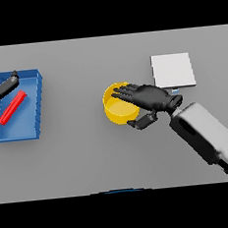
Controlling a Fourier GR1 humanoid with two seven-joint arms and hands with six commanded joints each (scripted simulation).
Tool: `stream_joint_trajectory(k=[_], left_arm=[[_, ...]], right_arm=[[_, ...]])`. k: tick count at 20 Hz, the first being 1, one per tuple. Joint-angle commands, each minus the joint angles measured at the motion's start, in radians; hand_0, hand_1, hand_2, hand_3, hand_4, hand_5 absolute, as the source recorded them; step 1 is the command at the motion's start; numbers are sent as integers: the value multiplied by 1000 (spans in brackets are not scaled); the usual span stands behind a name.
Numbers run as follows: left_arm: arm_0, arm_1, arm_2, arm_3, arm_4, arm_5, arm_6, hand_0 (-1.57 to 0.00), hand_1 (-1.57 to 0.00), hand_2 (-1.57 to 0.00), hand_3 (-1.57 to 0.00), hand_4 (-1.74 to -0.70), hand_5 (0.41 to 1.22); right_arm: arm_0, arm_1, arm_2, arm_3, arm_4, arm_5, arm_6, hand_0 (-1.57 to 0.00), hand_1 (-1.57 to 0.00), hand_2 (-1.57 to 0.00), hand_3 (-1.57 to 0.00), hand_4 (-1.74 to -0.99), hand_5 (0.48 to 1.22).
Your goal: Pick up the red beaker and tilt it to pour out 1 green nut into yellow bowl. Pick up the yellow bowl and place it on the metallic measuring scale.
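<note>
The yellow bowl point(116, 108) stands near the table's middle. My right hand point(151, 98) lies over its right side, fingers stretched across the rim and thumb curled below the bowl's right edge; whether it grips the rim is unclear. The red beaker point(12, 107) lies on its side in a blue tray point(32, 105) at the far left. My left hand point(0, 88) hovers over the tray's upper left corner, fingers spread, holding nothing. The metallic scale point(173, 70) is a pale square plate to the upper right of the bowl. No green nut is visible.
The blue tray's walls enclose the beaker at the left edge. Grey tabletop point(85, 153) stretches between tray and bowl and along the front. My right forearm point(207, 134) slants in from the lower right.
</note>
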Motion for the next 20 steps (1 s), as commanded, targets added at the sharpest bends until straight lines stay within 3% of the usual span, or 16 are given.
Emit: stream_joint_trajectory(k=[1,10,14,17,18,20], left_arm=[[-5,-5,-2,5,-1,0,-2,1,1,1,1,-795,725],[-1,5,1,-2,1,-5,-5,1,1,1,1,-799,738],[-2,10,5,0,2,-6,-9,1,1,1,1,-793,731],[-16,-3,0,15,-3,-7,-19,1,1,1,1,-792,725],[-17,0,4,10,2,-8,-13,1,1,1,1,-792,723],[-14,5,6,7,2,-7,-15,1,1,1,1,-793,723]], right_arm=[[-8,14,12,17,3,6,-2,1,1,1,1,-1244,685],[-79,50,74,130,41,62,7,1,1,1,1,-1303,674],[-89,37,101,136,58,91,-2,1,1,1,1,-1304,713],[-100,57,113,168,77,81,28,-16,-40,-68,-94,-1339,784],[-114,62,118,168,82,90,36,-93,-107,-133,-160,-1362,820],[-114,53,127,164,90,90,17,-508,-437,-388,-359,-1425,964]])
